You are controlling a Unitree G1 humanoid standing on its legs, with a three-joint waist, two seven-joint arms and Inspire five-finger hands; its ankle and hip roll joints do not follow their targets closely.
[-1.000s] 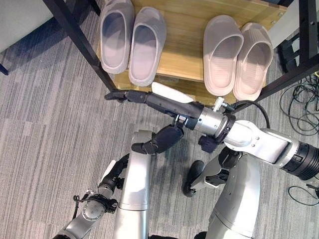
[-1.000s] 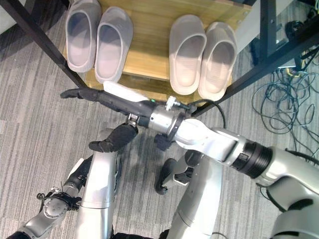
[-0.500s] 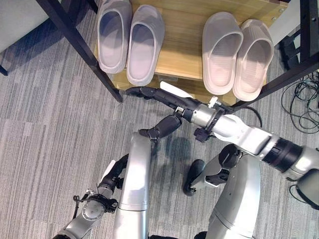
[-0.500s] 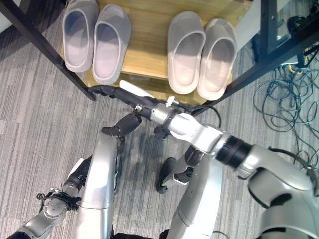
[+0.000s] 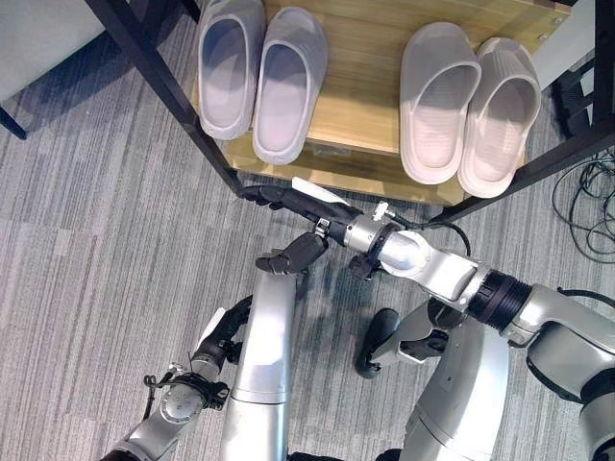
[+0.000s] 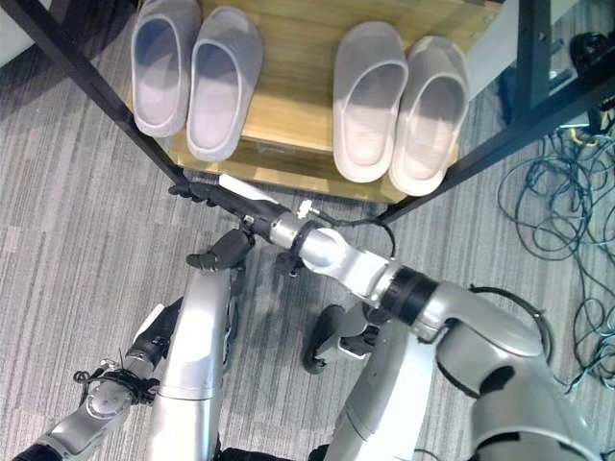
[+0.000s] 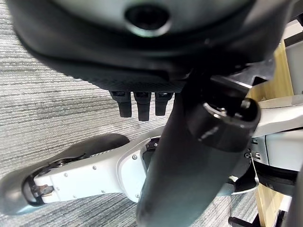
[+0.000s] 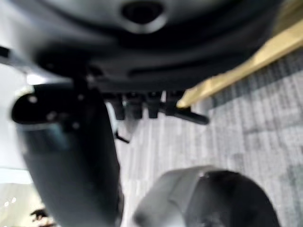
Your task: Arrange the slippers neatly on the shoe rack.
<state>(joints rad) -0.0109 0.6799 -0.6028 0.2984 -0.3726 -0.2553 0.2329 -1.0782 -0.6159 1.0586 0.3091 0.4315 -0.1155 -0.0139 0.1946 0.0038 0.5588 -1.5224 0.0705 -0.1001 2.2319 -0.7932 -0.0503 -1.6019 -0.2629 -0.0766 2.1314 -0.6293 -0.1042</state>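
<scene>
Two pairs of slippers stand side by side on the wooden shelf (image 5: 360,58) of the shoe rack, toes pointing away from me. The grey pair (image 5: 258,72) is on the left and the pale beige pair (image 5: 469,106) on the right. My right hand (image 5: 298,200) is stretched out low over the carpet just in front of the shelf's front edge, below the grey pair. Its fingers are straight, its thumb (image 5: 293,254) hangs apart, and it holds nothing. My left hand (image 5: 219,334) hangs idle and relaxed low down beside my leg.
A black frame bar (image 5: 163,86) of the rack slants across the left, and another (image 5: 538,168) crosses on the right. A tangle of cables (image 6: 553,182) lies on the grey carpet to the right. A pale piece of furniture (image 5: 38,29) stands at the upper left.
My right hand has drawn back from the left and sunk lower toward the rack's front edge, fingers still straight. The view has shifted slightly. The slippers have not moved.
</scene>
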